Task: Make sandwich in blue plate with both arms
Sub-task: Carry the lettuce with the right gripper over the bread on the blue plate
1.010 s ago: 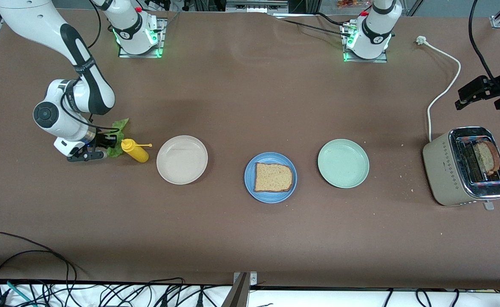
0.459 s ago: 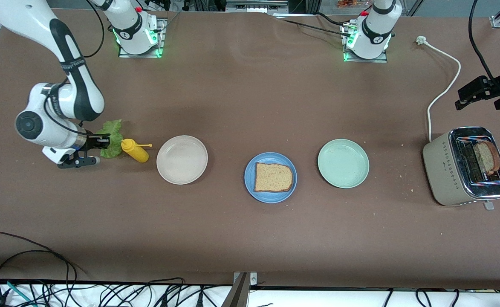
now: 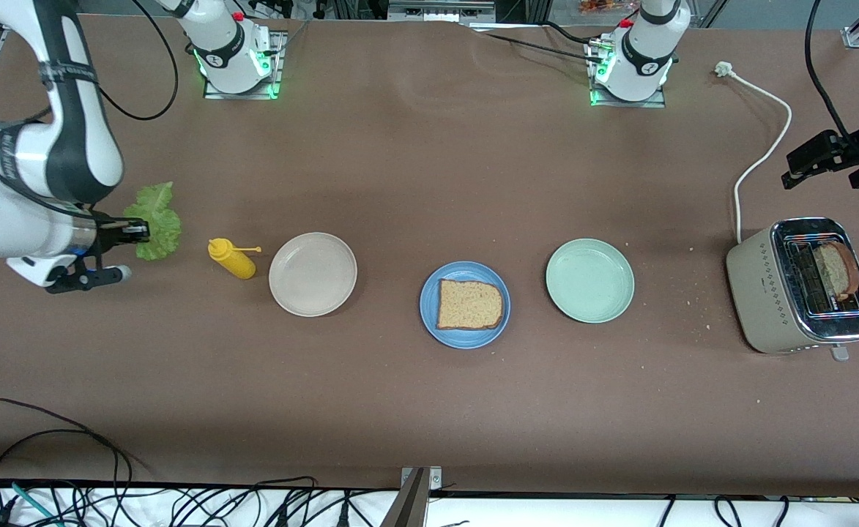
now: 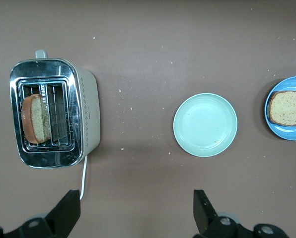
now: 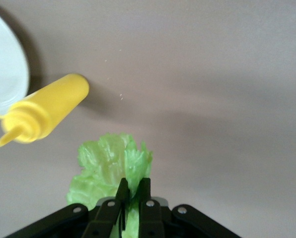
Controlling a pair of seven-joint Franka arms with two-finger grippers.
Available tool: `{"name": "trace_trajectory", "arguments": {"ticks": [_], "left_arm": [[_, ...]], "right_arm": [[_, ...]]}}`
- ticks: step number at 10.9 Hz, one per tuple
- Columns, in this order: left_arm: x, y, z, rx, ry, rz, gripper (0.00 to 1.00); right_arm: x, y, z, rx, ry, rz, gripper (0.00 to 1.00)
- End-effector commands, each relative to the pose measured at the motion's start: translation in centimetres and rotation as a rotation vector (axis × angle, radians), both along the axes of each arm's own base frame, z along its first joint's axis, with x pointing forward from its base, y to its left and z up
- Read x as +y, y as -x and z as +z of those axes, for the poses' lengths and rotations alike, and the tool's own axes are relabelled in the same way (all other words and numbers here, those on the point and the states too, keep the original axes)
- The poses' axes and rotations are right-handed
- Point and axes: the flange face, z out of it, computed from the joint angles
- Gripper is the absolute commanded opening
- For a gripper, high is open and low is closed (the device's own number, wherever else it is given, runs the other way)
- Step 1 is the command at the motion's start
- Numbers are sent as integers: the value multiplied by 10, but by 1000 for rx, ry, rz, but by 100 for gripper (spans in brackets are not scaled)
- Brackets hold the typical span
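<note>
Right gripper (image 3: 136, 233) pinches lettuce (image 3: 155, 230) above the table's end (sandwich filling); left gripper (image 3: 821, 162), wide open, waits high behind the toaster (image 3: 795, 289).

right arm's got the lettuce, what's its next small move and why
Probably carry the lettuce leaf, pinched in the shut right gripper, across toward the blue plate: a bare bread slice lies there, with the mustard bottle and cream plate between.

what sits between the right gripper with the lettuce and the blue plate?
Front view: from the right gripper, jaws shut on the lettuce leaf, toward the blue plate come the yellow squeeze bottle, then the empty cream-white plate.
</note>
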Motion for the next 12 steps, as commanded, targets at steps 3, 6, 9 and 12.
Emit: {"name": "trace_trajectory", "arguments": {"ticks": [3, 6, 9, 12], "left_arm": [[1, -2, 5, 6, -34, -3, 100], [0, -2, 5, 6, -33, -5, 100], [0, -2, 5, 6, -33, -5, 100], [0, -2, 5, 8, -34, -5, 100]], "right_arm": [[89, -18, 94, -17, -43, 88, 12], [201, 0, 100, -29, -90, 148, 12], [277, 1, 77, -91, -167, 184, 12], [362, 0, 51, -253, -244, 184, 11]]}}
